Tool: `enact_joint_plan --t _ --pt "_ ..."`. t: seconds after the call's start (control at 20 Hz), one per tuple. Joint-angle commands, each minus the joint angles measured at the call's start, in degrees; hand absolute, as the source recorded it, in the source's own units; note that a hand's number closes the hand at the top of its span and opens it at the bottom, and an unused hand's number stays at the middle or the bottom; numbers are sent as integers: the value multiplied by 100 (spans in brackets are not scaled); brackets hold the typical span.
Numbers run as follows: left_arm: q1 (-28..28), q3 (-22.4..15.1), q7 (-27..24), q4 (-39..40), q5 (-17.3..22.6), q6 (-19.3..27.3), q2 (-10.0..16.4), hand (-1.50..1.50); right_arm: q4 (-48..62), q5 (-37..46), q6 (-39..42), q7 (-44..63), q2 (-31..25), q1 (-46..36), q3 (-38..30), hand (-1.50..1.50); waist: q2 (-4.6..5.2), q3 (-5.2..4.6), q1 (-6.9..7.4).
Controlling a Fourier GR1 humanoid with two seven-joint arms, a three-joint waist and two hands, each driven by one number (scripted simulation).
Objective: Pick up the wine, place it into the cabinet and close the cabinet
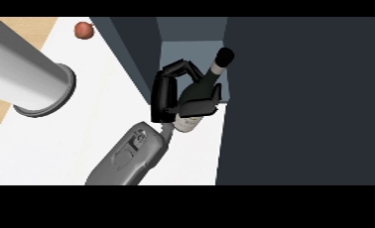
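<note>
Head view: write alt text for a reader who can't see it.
The left hand, fingers curled round a dark wine bottle, holds it tilted at the open cabinet, neck pointing inside. A small reddish-brown object lies upper left on the white counter.

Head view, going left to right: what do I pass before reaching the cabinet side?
grey cylinder → brown ball → left hand curled round the wine → dark cabinet panel

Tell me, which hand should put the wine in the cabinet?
The left hand. Its fingers are curled round the wine, with the bottle's top pointing into the open cabinet. The right hand isn't showing.
</note>
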Motion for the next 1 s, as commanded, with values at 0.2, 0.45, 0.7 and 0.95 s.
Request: enact_joint_plan --t 0.2,0.45,0.7,0.95 --pt "-563 50 -602 883 618 364 -1 150 -696 -521 5 276 -32 247 -85 -150 9 -1 -61" --pt "-179 485 -751 811 484 -196 0 150 -708 -516 -101 429 -62 99 -104 -150 -2 -1 18" --pt "-820 968 -589 1506 538 -728 55 150 -590 -357 -235 618 -34 -149 70 -150 4 -2 13" --pt "-913 954 -648 1693 714 -678 1 150 -767 -688 -232 758 -114 -234 -183 -150 -4 -2 -7"
